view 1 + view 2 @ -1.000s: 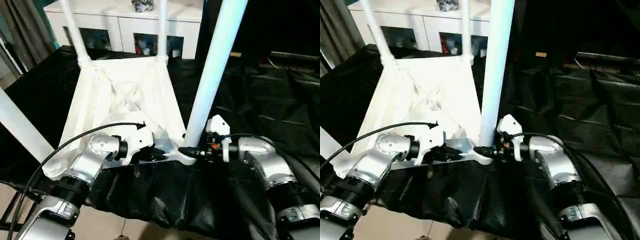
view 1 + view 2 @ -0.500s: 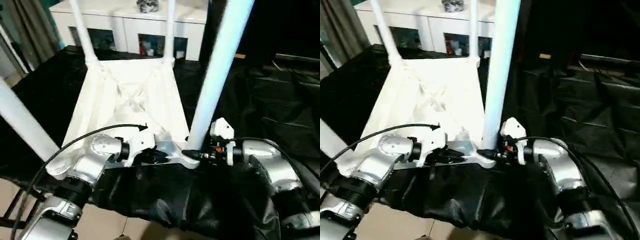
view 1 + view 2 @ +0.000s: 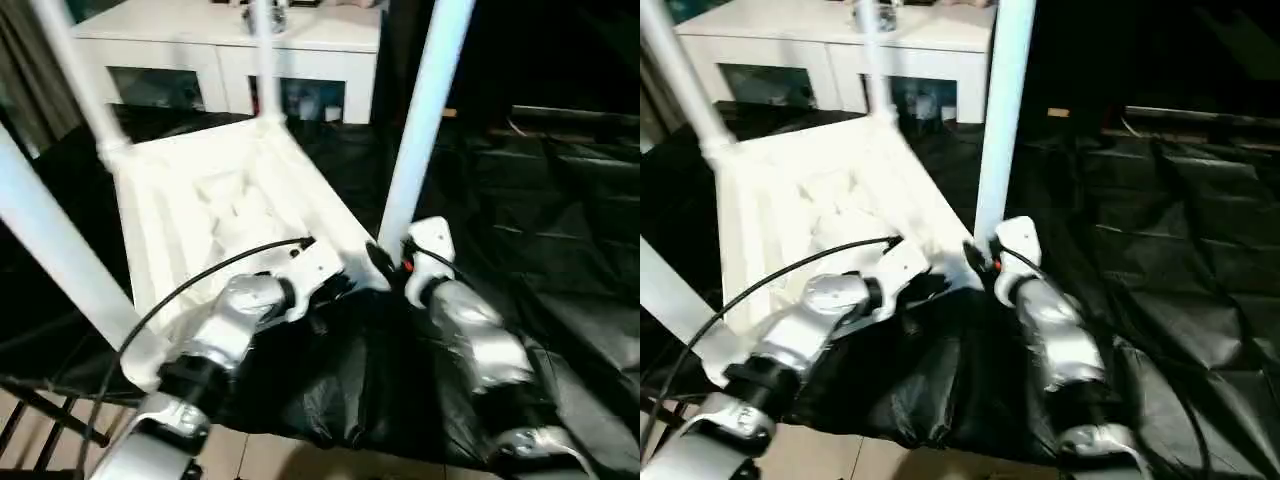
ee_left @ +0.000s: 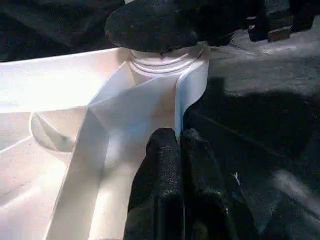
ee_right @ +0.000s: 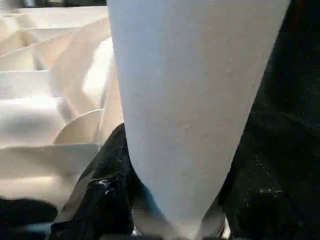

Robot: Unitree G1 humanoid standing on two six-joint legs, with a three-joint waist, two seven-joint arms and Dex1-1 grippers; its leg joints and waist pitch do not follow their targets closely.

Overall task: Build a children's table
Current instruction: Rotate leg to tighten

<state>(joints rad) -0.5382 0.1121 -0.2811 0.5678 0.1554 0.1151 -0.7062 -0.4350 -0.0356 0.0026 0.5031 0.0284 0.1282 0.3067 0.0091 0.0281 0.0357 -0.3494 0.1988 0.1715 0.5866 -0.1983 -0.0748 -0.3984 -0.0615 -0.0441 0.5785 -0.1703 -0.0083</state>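
Home-like room: white glass-door cabinet [image 3: 230,45], curtain [image 3: 25,70]

The white table top [image 3: 810,215] lay upside down on the black table [image 3: 1160,270], four legs [image 3: 1002,110] upright; the right pincer [image 3: 978,262] gripped one leg's base.

We see the top [image 3: 200,210] as smooth white plastic with a soft sheen along its ribs. The legs [image 3: 418,130] look like the same plastic, smooth and faintly glossy. A black cloth [image 3: 560,220] covers the tabletop, creased and slightly shiny. Our forearms [image 3: 475,335] are brushed silver metal. The left tool [image 4: 177,165] fingers look matt black and grainy.
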